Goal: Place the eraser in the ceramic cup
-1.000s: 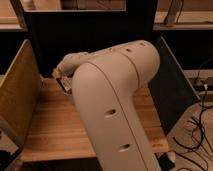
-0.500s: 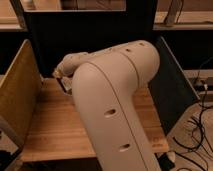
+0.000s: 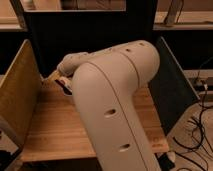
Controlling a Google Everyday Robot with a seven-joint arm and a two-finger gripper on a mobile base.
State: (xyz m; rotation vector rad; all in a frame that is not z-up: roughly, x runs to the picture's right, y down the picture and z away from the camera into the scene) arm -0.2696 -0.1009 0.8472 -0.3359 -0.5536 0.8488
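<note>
Where the arm point(image 3: 112, 107) bends, the gripper point(image 3: 64, 82) seems mostly hidden.

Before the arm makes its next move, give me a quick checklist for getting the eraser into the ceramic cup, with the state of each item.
1. Eraser located: cannot tell. It shows nowhere; the arm blocks most of the view.
2. Ceramic cup located: cannot tell, none visible.
3. Gripper position: cannot tell. The arm's far end reaches to the back left of the wooden table, and the gripper itself is mostly hidden.
4. Something held: cannot tell. A small dark and yellowish bit shows beside the arm's end, unidentifiable.
5. Side panels upright at both table edges: ok.
6. Cables lie on the floor right of the table, off the tabletop: ok.
</note>
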